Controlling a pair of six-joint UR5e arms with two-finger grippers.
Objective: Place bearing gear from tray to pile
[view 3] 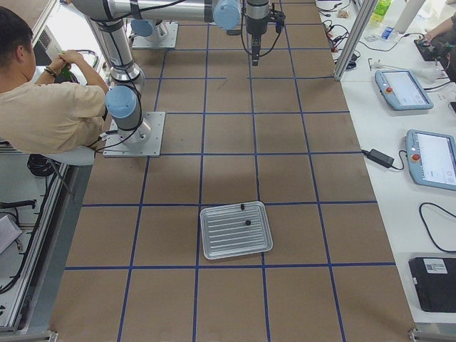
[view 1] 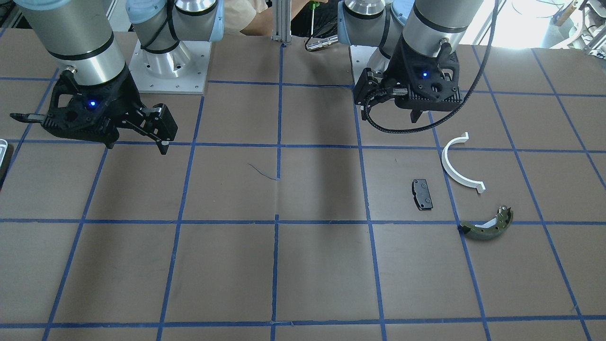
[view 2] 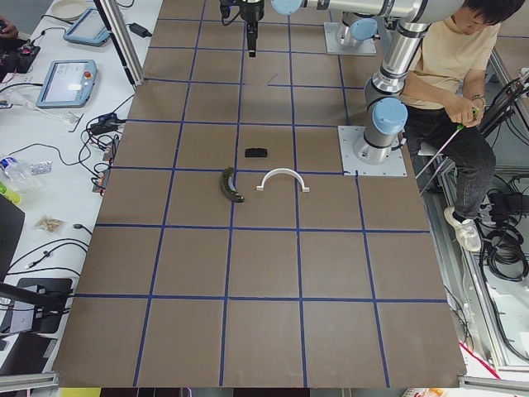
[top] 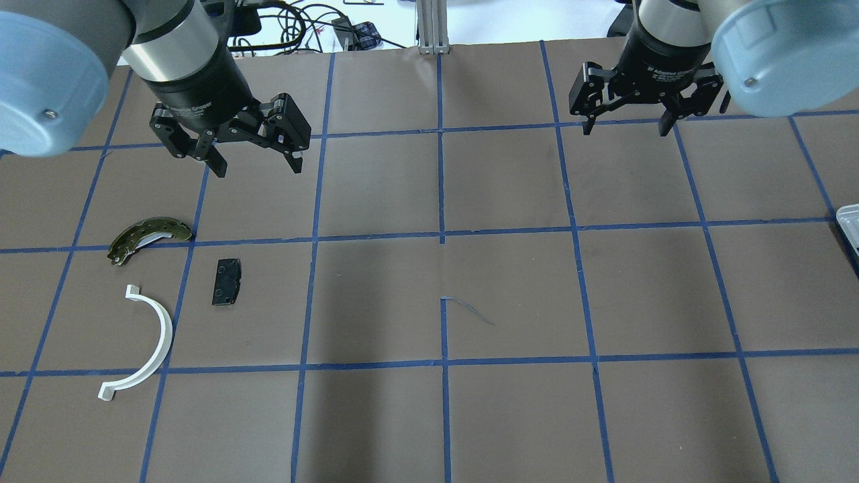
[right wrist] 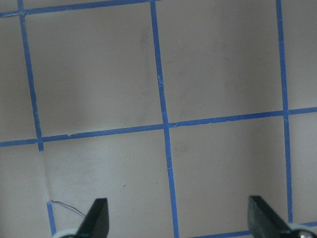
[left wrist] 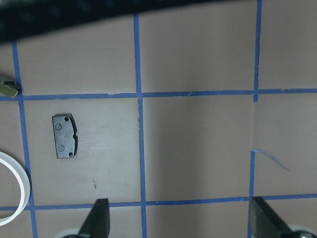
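Observation:
The white tray [view 3: 214,242] lies on the table in the exterior right view, with two tiny black gears [view 3: 248,222] on it. Only its corner shows in the overhead view [top: 849,221]. The pile has a white half-ring [top: 158,335], a small black plate [top: 227,282] and an olive brake shoe [top: 149,235]. My left gripper [top: 258,166] is open and empty, raised beyond the pile. My right gripper [top: 625,129] is open and empty, raised far from the tray. The left wrist view shows the plate [left wrist: 65,136] ahead of the open fingers [left wrist: 99,220].
The brown table [top: 443,402] carries a blue tape grid. A thin loose strand [top: 470,310] lies near its centre. Both arm bases [view 1: 168,66] stand at the robot's edge. A seated person [view 2: 450,74] is beside the table.

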